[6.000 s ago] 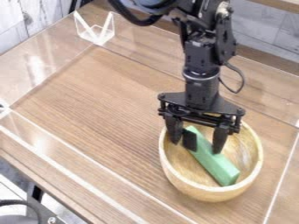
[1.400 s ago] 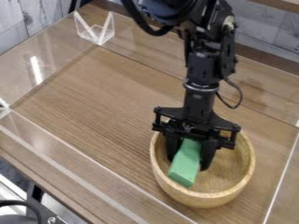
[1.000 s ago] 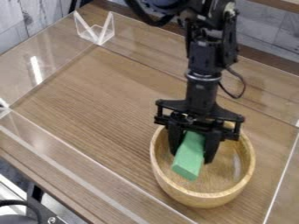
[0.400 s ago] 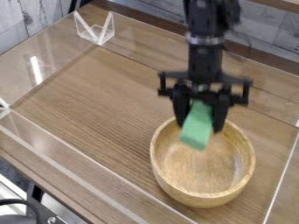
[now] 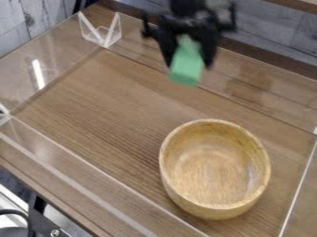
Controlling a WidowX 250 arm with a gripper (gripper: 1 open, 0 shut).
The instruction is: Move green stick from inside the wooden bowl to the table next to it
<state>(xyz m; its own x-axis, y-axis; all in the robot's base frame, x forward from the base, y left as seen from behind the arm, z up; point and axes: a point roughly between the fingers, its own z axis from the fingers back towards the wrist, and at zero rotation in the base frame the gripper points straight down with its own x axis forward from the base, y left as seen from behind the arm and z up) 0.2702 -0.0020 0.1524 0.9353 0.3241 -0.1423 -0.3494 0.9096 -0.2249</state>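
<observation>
The green stick [image 5: 186,62] hangs tilted in the air near the top of the view, well above the table [image 5: 111,111]. My gripper [image 5: 188,39] is shut on its upper end, fingers either side of it, and is blurred by motion. The wooden bowl [image 5: 216,168] sits at the lower right of the table with nothing inside it. The stick is up and to the left of the bowl, apart from it.
Clear acrylic walls [image 5: 50,56] run along the table's edges. A small white wire-like stand [image 5: 99,30] sits at the far left corner. Bare wood grain stretches left of the bowl.
The gripper has lifted the green stick out of the bowl and carried it up and to the left. The bowl now holds nothing and has shifted slightly.
</observation>
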